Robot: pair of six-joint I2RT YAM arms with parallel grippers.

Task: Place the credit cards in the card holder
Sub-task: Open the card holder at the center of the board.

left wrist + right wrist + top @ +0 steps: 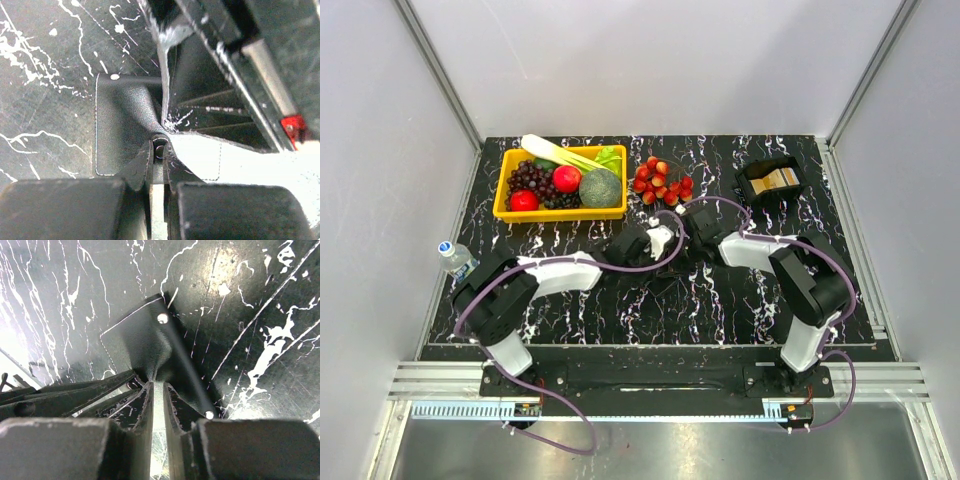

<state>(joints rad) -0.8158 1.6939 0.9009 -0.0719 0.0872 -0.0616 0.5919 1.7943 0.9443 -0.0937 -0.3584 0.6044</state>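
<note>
card holder [142, 342] — half hidden, credit cards [778, 180] — blurred

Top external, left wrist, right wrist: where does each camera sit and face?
Top external: above, behind the bases, looking down on the table; left arm and right arm show.
Left wrist: on the left arm, looking along the left pincer at the card holder.
Right wrist: likewise, along the right pincer.
Shared: both wrist views show the card holder.

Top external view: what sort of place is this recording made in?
Probably a robot test cell, not a home: plain grey walls framed in aluminium rails, a marbled black table, and a yellow basket of seemingly toy fruit.
</note>
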